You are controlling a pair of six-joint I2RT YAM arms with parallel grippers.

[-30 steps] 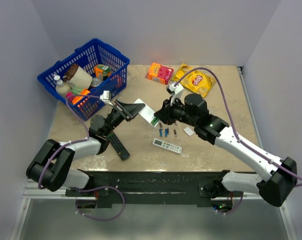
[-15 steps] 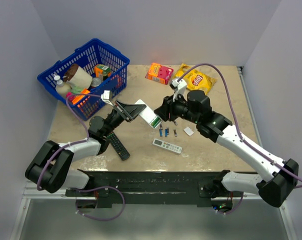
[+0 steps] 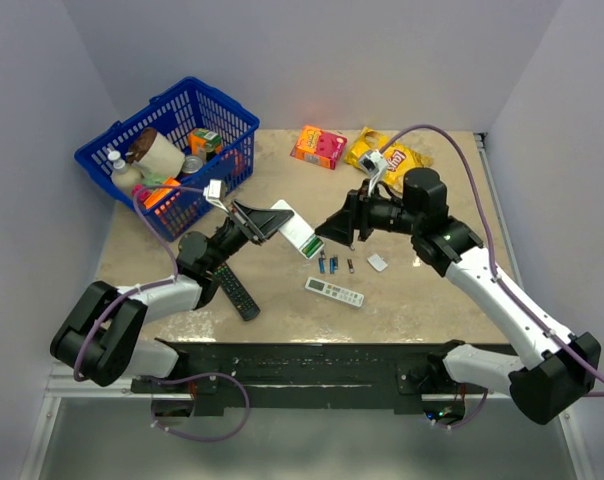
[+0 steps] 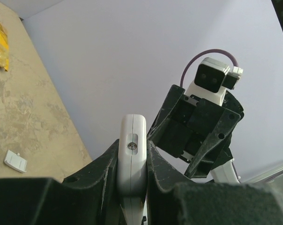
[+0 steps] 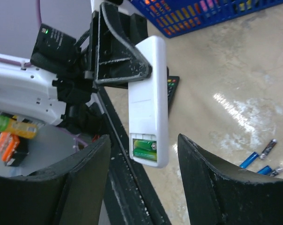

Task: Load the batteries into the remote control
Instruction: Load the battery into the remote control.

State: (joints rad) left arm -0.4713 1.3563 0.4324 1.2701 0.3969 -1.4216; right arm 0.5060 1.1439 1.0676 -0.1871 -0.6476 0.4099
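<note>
Backed rightward, the right gripper (image 3: 327,229) gapes empty mid top view, near the remote control (image 3: 295,230) pinched by the left gripper (image 3: 272,220). Left wrist: both faces squeezed; right wrist, low centre: green batteries (image 5: 145,148) seated, so steady holding seems wise

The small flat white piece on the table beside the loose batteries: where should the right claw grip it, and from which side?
Likely from straight above, pinching its two long edges. The white piece lies flat on the table, so only those thin edges can be held.
</note>
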